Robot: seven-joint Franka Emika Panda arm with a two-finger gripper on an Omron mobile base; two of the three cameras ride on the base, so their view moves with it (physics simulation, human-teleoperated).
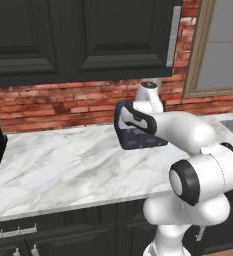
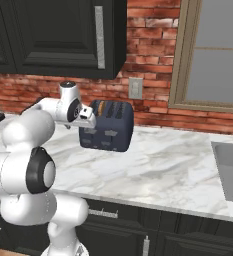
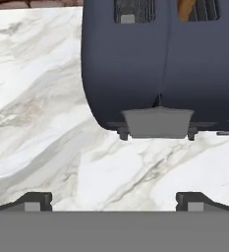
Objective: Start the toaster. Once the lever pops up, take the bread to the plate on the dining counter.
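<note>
**A:** So where does the toaster [image 3: 160, 64] sit relative to the fingers [image 3: 113, 201]?

**B:** Straight ahead in the hand view. It fills the upper middle and right of that frame, standing on the marble worktop [image 3: 37, 98]. The two finger tips show at the bottom edge, spread wide apart with nothing between them.

**A:** And the lever?

**B:** I take the grey tab [image 3: 157, 123] on the near face of the toaster to be the lever. It lies above the gap between the tips and a little right of centre, bare worktop in between. The toaster's long axis runs across the frame.

**A:** Counts?

**B:** One toaster, four top slots, one slice of bread [image 3: 186, 9] showing golden in the right one of the two in the hand view. One arm, so no choice there.
</note>
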